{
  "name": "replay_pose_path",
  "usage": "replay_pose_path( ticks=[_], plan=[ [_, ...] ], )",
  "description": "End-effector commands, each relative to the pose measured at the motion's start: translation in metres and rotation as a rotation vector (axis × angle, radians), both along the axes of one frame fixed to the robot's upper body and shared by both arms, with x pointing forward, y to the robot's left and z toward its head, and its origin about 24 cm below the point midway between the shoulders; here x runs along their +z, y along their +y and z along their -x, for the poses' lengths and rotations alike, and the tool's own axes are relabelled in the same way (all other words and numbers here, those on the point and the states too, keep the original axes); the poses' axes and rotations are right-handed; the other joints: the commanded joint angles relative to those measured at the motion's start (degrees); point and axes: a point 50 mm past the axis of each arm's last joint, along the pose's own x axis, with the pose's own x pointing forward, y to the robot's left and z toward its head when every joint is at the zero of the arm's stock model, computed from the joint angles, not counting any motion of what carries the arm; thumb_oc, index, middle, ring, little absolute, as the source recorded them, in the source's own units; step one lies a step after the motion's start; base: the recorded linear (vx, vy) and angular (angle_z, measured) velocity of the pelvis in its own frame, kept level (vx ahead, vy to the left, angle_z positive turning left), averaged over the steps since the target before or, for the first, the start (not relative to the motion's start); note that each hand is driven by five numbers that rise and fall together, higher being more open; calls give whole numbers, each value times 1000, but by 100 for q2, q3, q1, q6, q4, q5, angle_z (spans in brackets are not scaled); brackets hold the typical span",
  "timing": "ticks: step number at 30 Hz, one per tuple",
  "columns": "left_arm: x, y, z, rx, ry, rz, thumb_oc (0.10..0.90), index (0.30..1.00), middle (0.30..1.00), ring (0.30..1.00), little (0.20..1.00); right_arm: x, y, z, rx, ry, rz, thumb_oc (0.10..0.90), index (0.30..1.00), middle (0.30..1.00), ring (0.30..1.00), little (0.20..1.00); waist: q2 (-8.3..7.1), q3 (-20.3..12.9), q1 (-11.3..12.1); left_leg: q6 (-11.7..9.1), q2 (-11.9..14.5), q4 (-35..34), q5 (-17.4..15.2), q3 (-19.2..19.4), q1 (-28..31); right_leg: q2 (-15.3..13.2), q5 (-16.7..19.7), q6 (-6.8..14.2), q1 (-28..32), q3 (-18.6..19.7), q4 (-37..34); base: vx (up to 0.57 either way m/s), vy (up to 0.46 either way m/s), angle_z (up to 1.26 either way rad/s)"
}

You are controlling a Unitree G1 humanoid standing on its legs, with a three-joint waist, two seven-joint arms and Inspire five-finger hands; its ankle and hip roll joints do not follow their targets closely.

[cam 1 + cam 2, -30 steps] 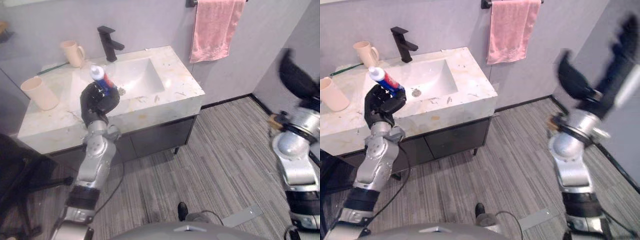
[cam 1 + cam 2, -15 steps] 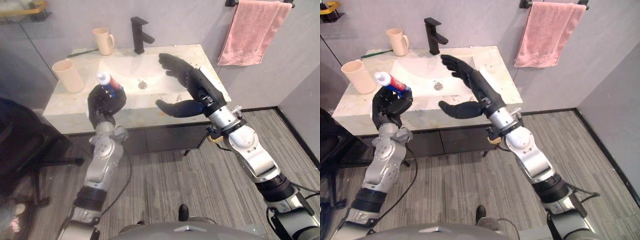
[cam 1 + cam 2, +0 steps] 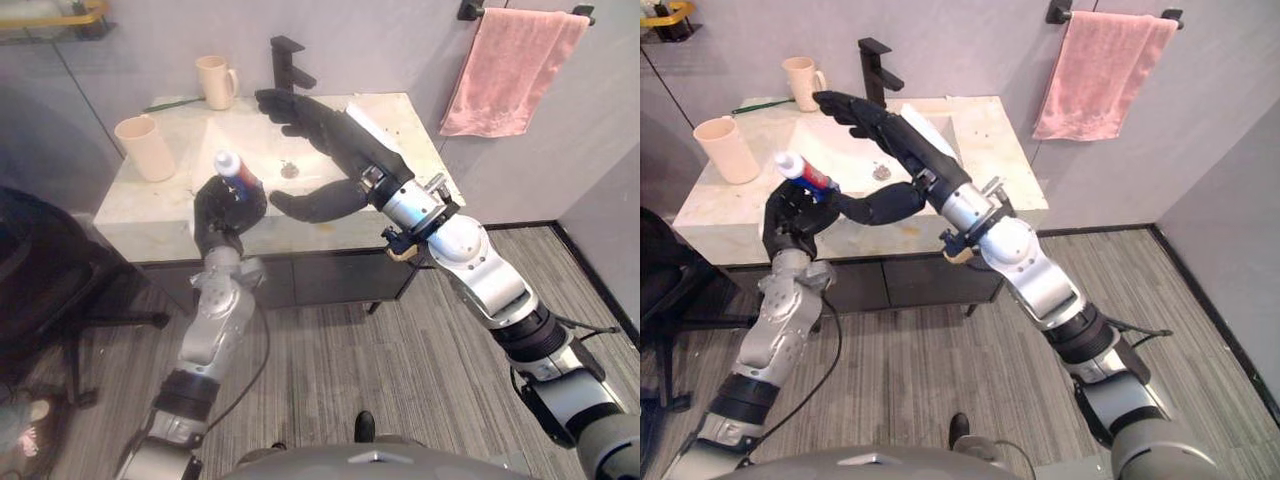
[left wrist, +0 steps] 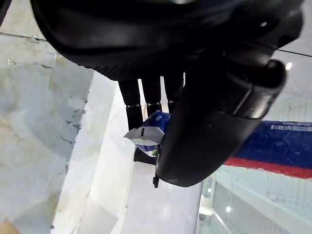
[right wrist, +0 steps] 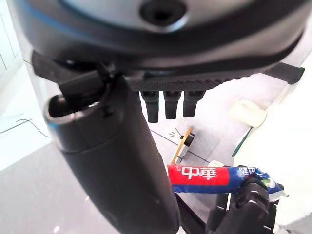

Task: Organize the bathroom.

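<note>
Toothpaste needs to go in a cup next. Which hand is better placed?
Left, probably. The left hand is already curled round the toothpaste tube over the counter's front edge, on the same side as the nearer cup. The right hand is open above the sink, holding nothing.

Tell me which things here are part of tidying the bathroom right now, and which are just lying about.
In use:
- toothpaste tube, gripped in the left hand
- right hand, open, reaching over the sink toward the tube

Lying about:
- two cups on the counter
- green toothbrush
- black faucet
- pink towel on its rail
</note>
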Motion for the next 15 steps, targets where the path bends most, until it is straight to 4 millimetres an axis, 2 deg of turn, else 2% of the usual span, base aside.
replay_pose_path(
  ticks=[1,8,11,15],
  plan=[
    [67,-6,-14,-47,-332,-149,400,300,300,300,300,41,20,5,102,-137,-99,800,900,900,900,900,-283,-487,75,264,-423,270,-75,30,-223,118,-460,3,301,175,-36,23,-9,7],
    [84,-10,-22,-79,-367,-198,400,300,300,300,300,54,34,3,107,-170,-83,800,900,900,900,900,-271,-509,91,261,-422,286,-97,1,-195,103,-471,10,335,150,-36,26,-5,3],
    [103,-12,-24,-100,-415,-220,400,300,300,300,300,60,39,0,83,-177,-98,800,900,900,900,900,-250,-523,101,254,-420,285,-98,-16,-181,100,-480,13,354,140,-36,32,4,5],
    [116,-14,-26,-128,-440,-234,400,300,300,300,300,66,43,0,78,-187,-108,800,900,900,900,900,-229,-543,111,253,-423,289,-98,-21,-190,93,-487,18,352,132,-36,0,0,0]
  ],
)
